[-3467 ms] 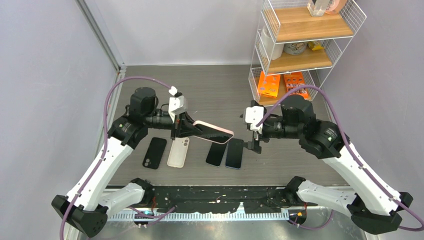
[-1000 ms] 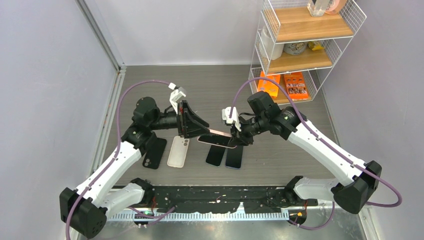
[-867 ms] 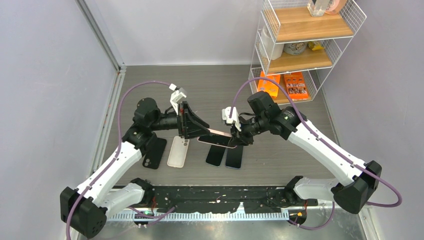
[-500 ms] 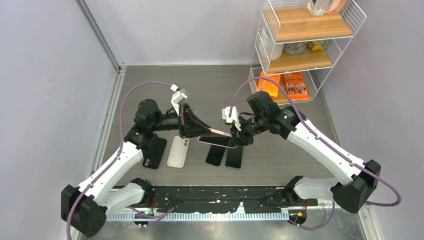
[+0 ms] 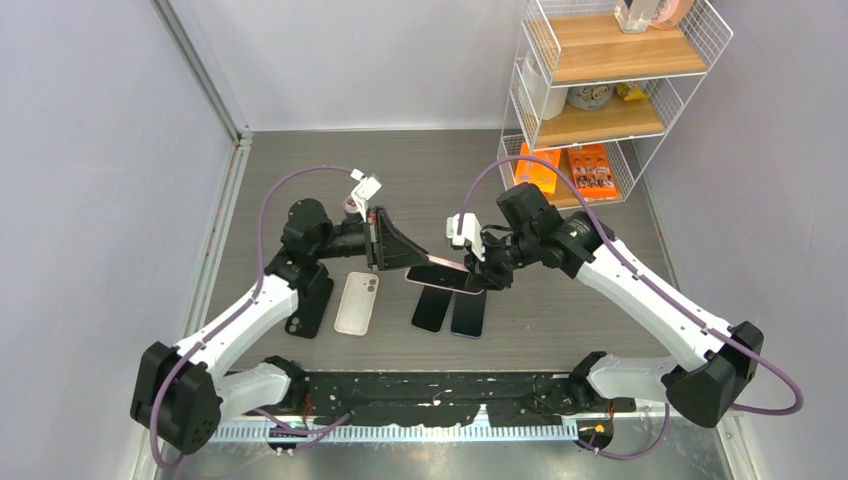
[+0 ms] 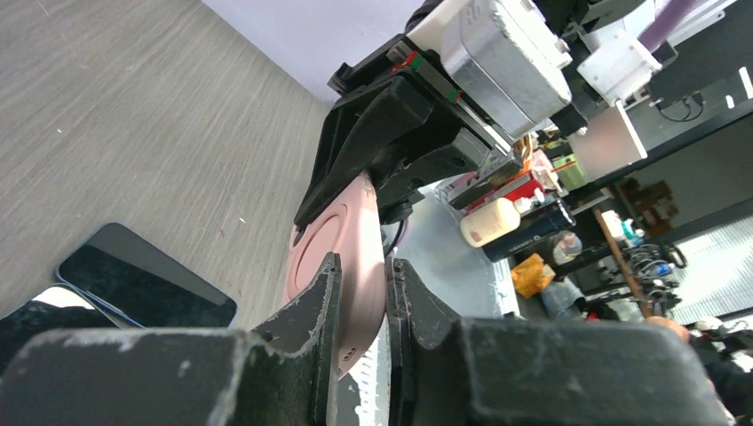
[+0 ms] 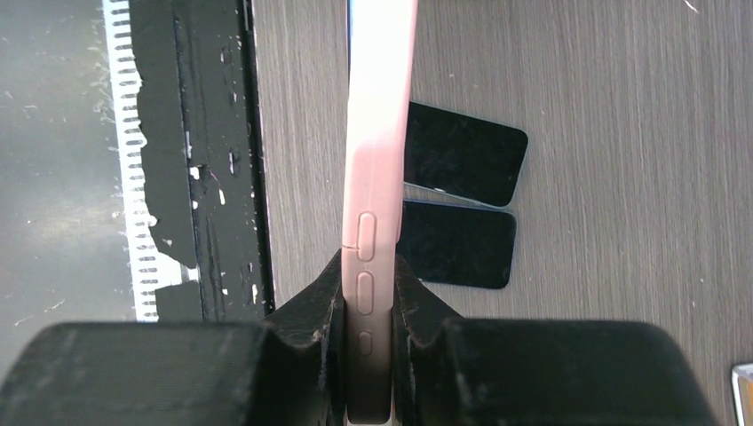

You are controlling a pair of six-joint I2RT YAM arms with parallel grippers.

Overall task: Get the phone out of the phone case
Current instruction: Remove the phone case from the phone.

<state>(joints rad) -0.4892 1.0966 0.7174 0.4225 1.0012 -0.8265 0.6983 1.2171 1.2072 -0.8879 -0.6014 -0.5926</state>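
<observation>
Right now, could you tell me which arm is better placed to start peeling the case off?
Probably right: the right gripper pinches the case at its buttoned edge, while the left gripper anchors the other end.

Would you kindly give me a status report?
Left tool, right tool both shut on pink phone case, held above table. Two dark phones lie beneath.

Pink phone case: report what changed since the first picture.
The right hand swung in leftward and clamped the free end of the pink phone case; the left hand let go and gripped it again, shifting slightly right. The phones lying below stayed put.
</observation>
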